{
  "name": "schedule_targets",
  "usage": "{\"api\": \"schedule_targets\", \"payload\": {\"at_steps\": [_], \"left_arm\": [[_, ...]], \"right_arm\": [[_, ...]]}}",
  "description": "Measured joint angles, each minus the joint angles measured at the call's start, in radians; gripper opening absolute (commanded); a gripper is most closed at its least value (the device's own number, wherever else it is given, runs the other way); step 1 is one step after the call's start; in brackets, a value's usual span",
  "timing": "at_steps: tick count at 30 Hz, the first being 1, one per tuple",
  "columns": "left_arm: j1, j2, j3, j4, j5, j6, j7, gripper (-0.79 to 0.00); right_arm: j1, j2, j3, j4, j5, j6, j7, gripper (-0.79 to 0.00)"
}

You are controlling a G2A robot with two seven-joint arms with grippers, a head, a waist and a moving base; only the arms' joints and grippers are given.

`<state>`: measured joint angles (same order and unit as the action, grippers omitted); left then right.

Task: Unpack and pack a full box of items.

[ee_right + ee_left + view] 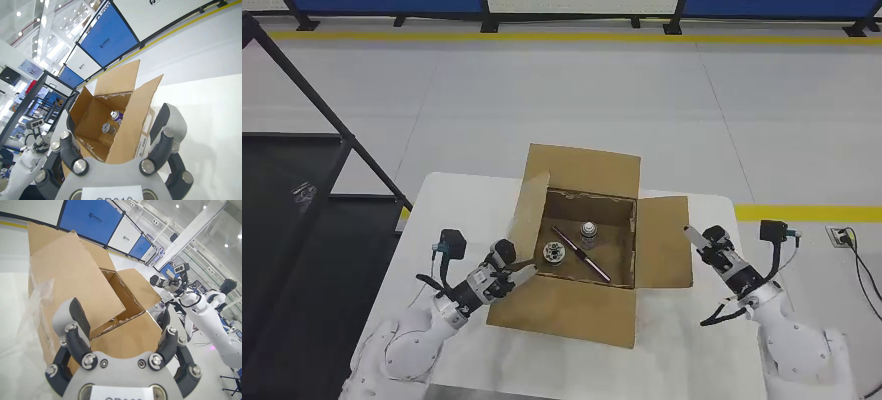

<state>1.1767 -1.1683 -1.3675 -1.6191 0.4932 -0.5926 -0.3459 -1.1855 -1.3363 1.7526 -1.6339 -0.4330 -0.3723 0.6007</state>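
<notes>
An open cardboard box [562, 305] stands mid-table with its flaps [663, 243] spread out. Inside lie a spray can [588, 234], a round silver part [553, 252] and a dark thin rod [580, 253]. The right wrist view looks into the box [88, 113] and shows the spray can [116, 116] beside the silver part [106, 129]. My left gripper [519, 268] is open at the box's front-left corner, with the box [71, 275] just ahead of its fingers [79, 313]. My right gripper [694, 236] is open beside the right flap, holding nothing.
The white table [692, 340] has bare room to the right of and in front of the box. A black metal frame [332, 130] rises off the table's left side. Loose clear tape [37, 294] hangs on the box's side wall.
</notes>
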Motion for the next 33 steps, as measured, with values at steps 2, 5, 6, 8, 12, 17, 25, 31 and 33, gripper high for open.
{"api": "schedule_targets", "payload": {"at_steps": [2,5,6,8,12,17,25,31,33], "left_arm": [[-0.013,-0.002,0.018,0.008,0.012,0.012,0.003,0.0],[-0.031,-0.006,0.043,0.02,0.029,0.026,0.005,0.0],[-0.036,-0.007,0.051,0.024,0.035,0.031,0.006,0.0],[-0.044,-0.008,0.063,0.03,0.044,0.036,0.005,0.0],[-0.063,-0.012,0.085,0.049,0.058,0.051,0.009,0.0],[-0.083,-0.016,0.104,0.074,0.062,0.072,0.011,0.0],[-0.096,-0.021,0.115,0.1,0.024,0.11,0.036,0.0],[-0.096,-0.022,0.11,0.105,0.01,0.125,0.037,0.0],[-0.094,-0.022,0.108,0.106,0.004,0.133,0.04,0.0]], "right_arm": [[0.039,0.008,0.01,0.066,0.05,-0.026,0.069,0.0],[0.106,0.021,0.002,0.169,0.105,-0.074,0.177,0.0],[0.132,0.026,-0.008,0.203,0.109,-0.099,0.227,0.0],[0.171,0.034,-0.026,0.246,0.117,-0.135,0.295,0.0],[0.235,0.044,-0.067,0.309,0.177,-0.216,0.394,0.0],[0.282,0.053,-0.122,0.341,0.315,-0.324,0.502,0.0],[0.353,0.051,-0.26,0.363,0.422,-0.347,0.453,0.0],[0.433,0.028,-0.404,0.414,0.295,-0.256,0.32,0.0],[0.462,0.021,-0.449,0.443,0.247,-0.229,0.287,0.0]]}}
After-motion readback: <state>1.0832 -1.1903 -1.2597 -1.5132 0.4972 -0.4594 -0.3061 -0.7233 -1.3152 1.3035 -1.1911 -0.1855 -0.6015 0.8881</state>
